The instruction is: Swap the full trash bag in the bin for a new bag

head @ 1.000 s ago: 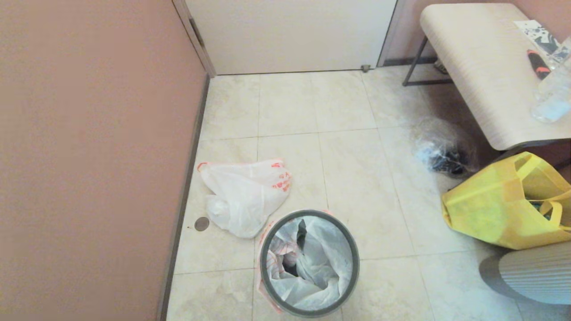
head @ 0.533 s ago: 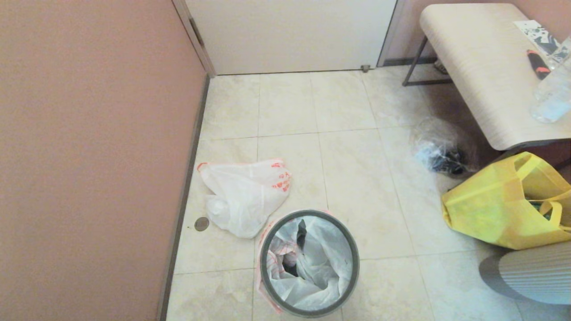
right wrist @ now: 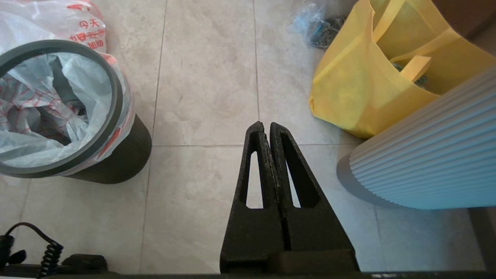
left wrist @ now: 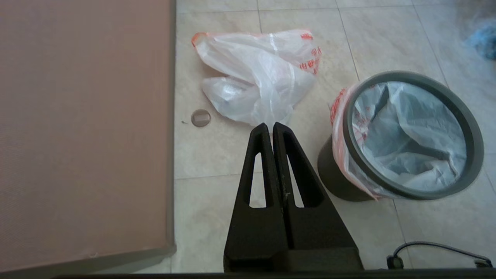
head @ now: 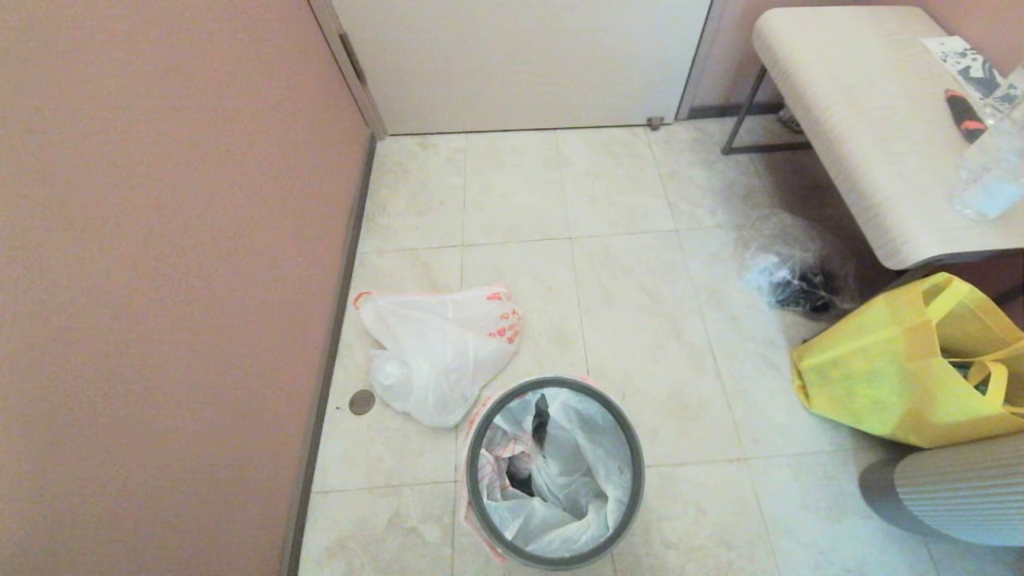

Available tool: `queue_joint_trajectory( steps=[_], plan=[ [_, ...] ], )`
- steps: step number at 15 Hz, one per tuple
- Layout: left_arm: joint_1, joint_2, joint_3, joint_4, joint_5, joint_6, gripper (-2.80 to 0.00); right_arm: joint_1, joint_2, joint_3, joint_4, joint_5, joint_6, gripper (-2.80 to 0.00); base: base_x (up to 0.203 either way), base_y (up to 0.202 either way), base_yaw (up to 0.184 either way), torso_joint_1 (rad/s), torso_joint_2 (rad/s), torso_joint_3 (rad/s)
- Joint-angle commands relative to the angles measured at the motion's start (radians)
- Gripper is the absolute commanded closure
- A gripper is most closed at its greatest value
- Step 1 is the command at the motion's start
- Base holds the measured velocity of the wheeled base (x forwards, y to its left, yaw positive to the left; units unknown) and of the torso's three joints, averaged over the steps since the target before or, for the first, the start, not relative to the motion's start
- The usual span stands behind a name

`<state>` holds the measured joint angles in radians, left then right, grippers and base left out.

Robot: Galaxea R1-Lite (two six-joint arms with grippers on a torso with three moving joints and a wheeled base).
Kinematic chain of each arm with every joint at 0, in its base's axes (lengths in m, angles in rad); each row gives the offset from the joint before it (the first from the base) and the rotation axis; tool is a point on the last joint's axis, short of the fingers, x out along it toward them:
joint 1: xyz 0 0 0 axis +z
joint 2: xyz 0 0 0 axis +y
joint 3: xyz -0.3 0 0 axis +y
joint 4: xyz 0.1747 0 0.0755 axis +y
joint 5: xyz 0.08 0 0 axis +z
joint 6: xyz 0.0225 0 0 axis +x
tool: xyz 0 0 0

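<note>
The bin (head: 552, 383) stands on the tiled floor near me, a small dark-grey round basket with a thin grey hoop (left wrist: 474, 139) on top. The new bag (head: 572, 464), white with red drawing, lines it, its edge folded out under the hoop. The full trash bag (head: 436, 348) lies lumpy on the floor beside the wall, just beyond the bin. My left gripper (left wrist: 270, 126) hangs shut and empty above the floor, short of that bag (left wrist: 259, 73) and beside the bin (left wrist: 333, 178). My right gripper (right wrist: 263, 126) is shut and empty between the bin (right wrist: 124, 155) and a yellow tote. Neither shows in the head view.
A pink wall (head: 160, 280) runs along the left, with a round floor drain (head: 362, 402) at its foot. A yellow fabric tote (head: 904, 368), a clear bag of dark items (head: 792, 268), a bench-like table (head: 864, 120) and a white ribbed object (head: 952, 488) crowd the right.
</note>
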<state>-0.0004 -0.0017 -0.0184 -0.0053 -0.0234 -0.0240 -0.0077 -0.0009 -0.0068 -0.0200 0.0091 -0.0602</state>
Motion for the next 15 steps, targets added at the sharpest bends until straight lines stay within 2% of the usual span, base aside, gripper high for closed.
queue_joint_trajectory(
  steps=[1, 4, 15],
  plan=[
    [-0.001, 0.003, 0.002, 0.001, 0.0, -0.004, 0.0, 0.0, 0.002, 0.018, -0.003, 0.0, 0.021, 0.0, 0.0, 0.0, 0.0, 0.0, 0.0, 0.0],
    [-0.001, 0.002, 0.006, -0.008, 0.02, -0.027, 0.0, 0.002, 0.004, 0.018, -0.003, 0.0, 0.018, 0.0, 0.0, 0.0, 0.0, 0.0, 0.0, 0.0],
    [0.0, 0.002, 0.006, -0.01, 0.02, -0.027, 0.0, 0.002, 0.002, 0.018, -0.003, 0.0, 0.017, 0.0, 0.0, 0.0, 0.0, 0.0, 0.0, 0.0]
  ],
)
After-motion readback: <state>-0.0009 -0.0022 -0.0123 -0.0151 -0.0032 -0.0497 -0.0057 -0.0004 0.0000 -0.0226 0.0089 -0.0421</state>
